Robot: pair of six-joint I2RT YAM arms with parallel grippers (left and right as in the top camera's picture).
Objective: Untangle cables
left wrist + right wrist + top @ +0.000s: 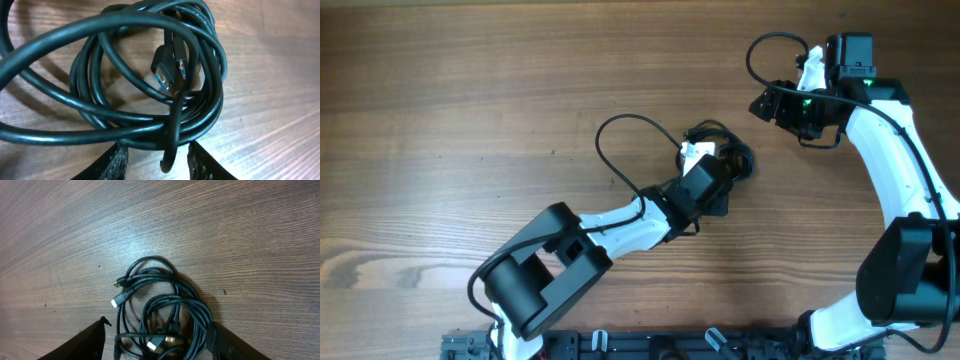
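Overhead: my left gripper [725,172] is over the coiled black cables [712,131]. My right gripper [778,103] stands apart from them.

Left wrist: my jaws are closing, with one strand hanging between them. A blue-tipped plug [162,75] lies ahead, inside the coil.

Right wrist: my jaws are released wide, with looped cables lying between them on the wooden table [225,230].

Light: bright, even, from above | Glare: pale sheen on brown wood-grain table [150,235] under both my wrists, thin highlights along glossy black cables [75,136] | Shadows: soft, close beneath loops | Focus: my left wrist view slightly soft; overhead sharp
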